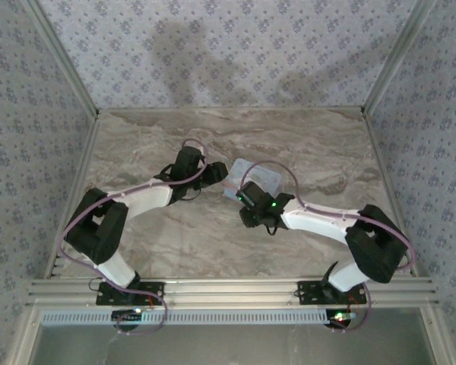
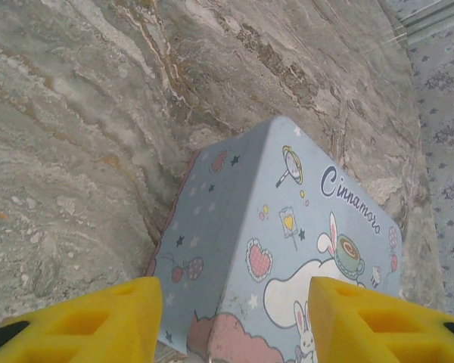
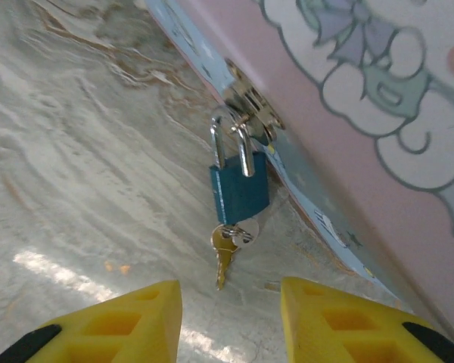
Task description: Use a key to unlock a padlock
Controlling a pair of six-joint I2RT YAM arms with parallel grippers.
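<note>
My right gripper (image 3: 231,306) is spread, with nothing between its fingers. Straight ahead at twelve o'clock, the padlock (image 3: 240,190) hangs by its shackle from the clasp (image 3: 250,106) of the tin (image 3: 378,151), with keys (image 3: 225,246) dangling at its six. My left gripper (image 2: 234,318) straddles a corner of the tin. I cannot tell whether it presses.

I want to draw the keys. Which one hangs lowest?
The gold key, dangling blade-down beneath the blue padlock. The silver key sits higher, its round head right against the padlock's bottom.
</note>
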